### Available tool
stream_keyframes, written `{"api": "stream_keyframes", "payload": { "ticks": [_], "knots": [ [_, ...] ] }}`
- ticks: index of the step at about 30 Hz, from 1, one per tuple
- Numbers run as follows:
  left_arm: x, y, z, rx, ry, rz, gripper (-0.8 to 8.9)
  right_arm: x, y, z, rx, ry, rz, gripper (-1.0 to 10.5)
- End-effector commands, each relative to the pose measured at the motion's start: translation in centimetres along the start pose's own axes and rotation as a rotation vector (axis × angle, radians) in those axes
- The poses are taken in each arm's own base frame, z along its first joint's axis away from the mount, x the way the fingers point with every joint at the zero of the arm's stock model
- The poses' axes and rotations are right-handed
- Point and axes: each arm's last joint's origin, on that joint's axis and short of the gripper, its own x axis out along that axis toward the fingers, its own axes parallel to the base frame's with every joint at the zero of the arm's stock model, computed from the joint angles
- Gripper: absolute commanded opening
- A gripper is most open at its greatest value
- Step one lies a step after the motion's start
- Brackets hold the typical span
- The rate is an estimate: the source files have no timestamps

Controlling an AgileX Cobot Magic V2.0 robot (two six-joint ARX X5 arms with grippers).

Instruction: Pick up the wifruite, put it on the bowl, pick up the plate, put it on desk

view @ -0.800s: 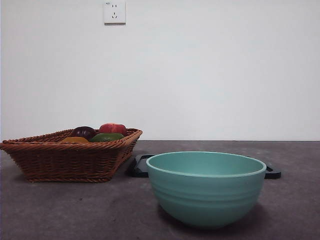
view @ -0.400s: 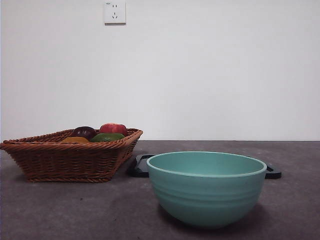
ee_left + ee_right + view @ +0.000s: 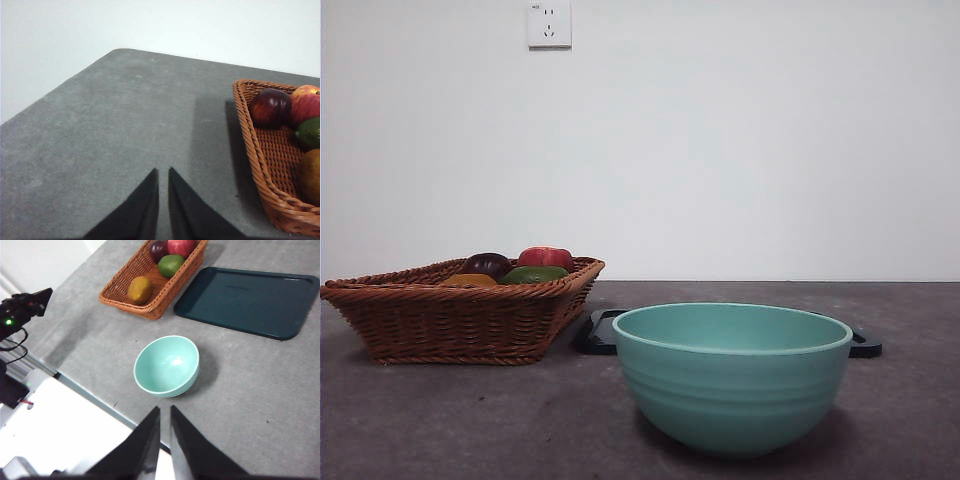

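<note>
**Both arms idle, fruit in basket**

I see the wifruite lying in the wicker basket with 3 other fruits. The bowl stands empty on the desk, near the dark tray. My left gripper and right gripper have their jaws pressed together, holding nothing.

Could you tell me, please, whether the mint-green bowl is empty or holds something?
Empty: the right wrist view shows the bowl with a bare interior; the wifruite lies in the basket.
</note>
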Motion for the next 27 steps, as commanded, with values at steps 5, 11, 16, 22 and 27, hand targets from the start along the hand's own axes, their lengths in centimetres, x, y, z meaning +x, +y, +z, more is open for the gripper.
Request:
{"api": "stream_keyframes", "payload": {
  "ticks": [5,11,16,22,27],
  "knots": [
    [0.2,0.1,-0.7,0.0,0.026,0.002,0.29,1.8,-0.9,0.2,-0.257,-0.156,-0.314,0.3],
    [0.2,0.1,-0.7,0.0,0.027,0.002,0.29,7.0,-4.4,-0.6,-0.244,-0.406,-0.502,0.3],
    [0.2,0.1,-0.7,0.0,0.027,0.002,0.29,10.8,-8.1,-2.7,-0.22,-0.497,-0.618,0.3],
    [0.2,0.1,-0.7,0.0,0.027,0.002,0.28,13.6,-11.4,-5.7,-0.192,-0.53,-0.698,0.3],
    [0.2,0.1,-0.7,0.0,0.027,0.002,0.29,14.2,-12.5,-7.2,-0.177,-0.512,-0.745,0.3]
  ]
}}
